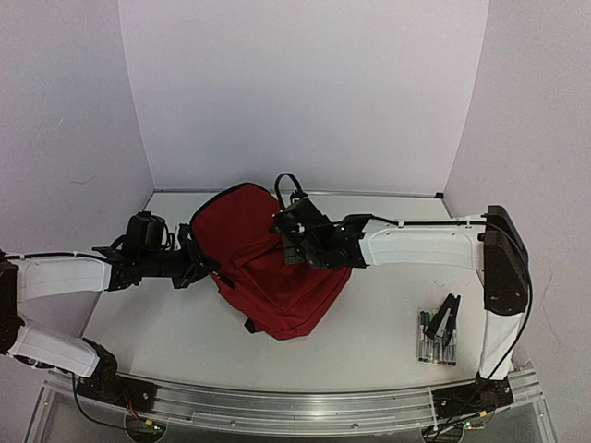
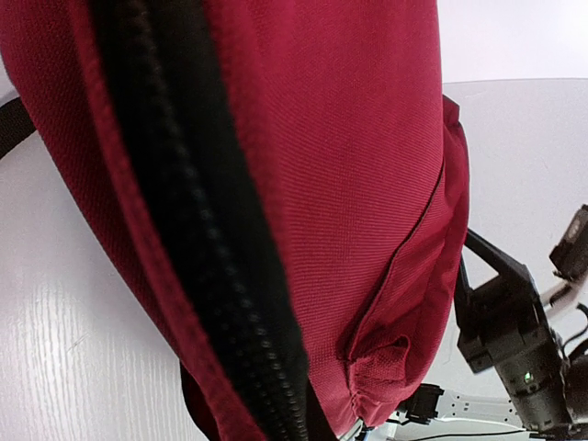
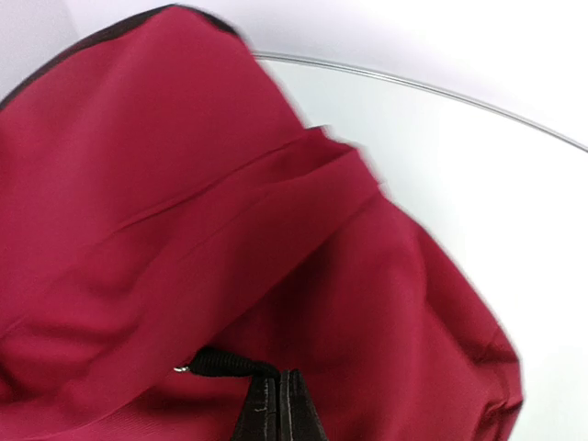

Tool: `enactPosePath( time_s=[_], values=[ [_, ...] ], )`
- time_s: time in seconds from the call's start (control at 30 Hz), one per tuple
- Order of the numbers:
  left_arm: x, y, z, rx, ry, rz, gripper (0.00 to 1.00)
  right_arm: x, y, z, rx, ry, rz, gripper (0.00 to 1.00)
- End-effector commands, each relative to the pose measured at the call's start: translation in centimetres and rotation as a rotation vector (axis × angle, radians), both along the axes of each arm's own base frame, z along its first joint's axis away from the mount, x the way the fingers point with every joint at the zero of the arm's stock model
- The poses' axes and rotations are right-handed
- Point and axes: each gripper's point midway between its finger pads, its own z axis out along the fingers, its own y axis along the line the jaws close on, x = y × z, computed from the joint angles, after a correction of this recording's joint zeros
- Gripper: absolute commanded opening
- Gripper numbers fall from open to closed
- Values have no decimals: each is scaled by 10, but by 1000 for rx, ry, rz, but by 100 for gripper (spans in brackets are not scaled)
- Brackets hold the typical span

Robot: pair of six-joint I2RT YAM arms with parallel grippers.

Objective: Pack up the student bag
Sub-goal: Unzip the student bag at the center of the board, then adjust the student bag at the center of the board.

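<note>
1. The student bag lies in the middle of the table. It's dark red and easily the biggest thing there. One end points toward the back wall and the other toward the near edge, a bit skewed.

2. The right gripper is over the far half of the bag. In its wrist view the two fingers are pressed tight together. A black corded zip pull runs straight into the tips, with a small metal ring at its other end. So it's clamped on that pull. The red fabric around it is rumpled into a few long folds.

3. The left gripper is at the bag's left edge. From overhead I honestly can't say if it's touching the fabric or just beside it. Its own wrist camera shows no fingers at all, only bag, so I can't tell whether it's open or closed.

4. That left wrist view is filled by the bag close up. A wide black zipper band runs diagonally down the red cloth, and a curved seam sits further right. Black hardware of the right arm pokes out past the bag's right edge.

5. On the near right of the table, well apart from the bag, there's a little row of markers. A black clip lies on or against them.

6. Plain pale walls close in the table on the left, back and right.
</note>
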Motion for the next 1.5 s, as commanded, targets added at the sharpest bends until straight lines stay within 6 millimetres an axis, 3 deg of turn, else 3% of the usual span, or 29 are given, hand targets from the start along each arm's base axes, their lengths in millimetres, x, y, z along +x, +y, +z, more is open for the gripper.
enactPosePath(
  time_s=[0.0,0.2,0.37,0.5,0.7,0.73,0.9,1.0,1.13,1.23,1.33,1.47],
  values=[
    [4,25,8,48,-31,62,0,38,-65,15,-40,-50,-160,0],
    [0,32,11,74,-28,68,0,67,-102,1,-65,-37,-231,0],
    [-2,36,14,75,-29,77,0,83,-117,-12,-61,-14,-253,0],
    [-3,36,16,72,-33,74,0,88,-113,-11,-47,-12,-237,0],
    [-3,29,23,55,-57,28,0,79,-88,11,4,6,-63,1],
    [-3,28,24,54,-62,21,0,76,-87,15,14,9,-43,4],
    [-1,22,31,44,-82,-14,0,52,-95,37,92,26,-4,56],
    [0,19,32,39,-89,-28,0,35,-107,39,143,52,-18,74],
    [0,17,32,38,-97,-47,0,16,-120,28,236,119,-66,85],
    [0,16,33,38,-102,-56,0,0,-121,7,315,212,-82,92],
    [-1,16,34,39,-109,-59,0,-15,-110,-7,426,292,-56,96],
    [-3,15,35,34,-116,-74,0,-34,-80,-18,631,402,46,95]
  ],
)
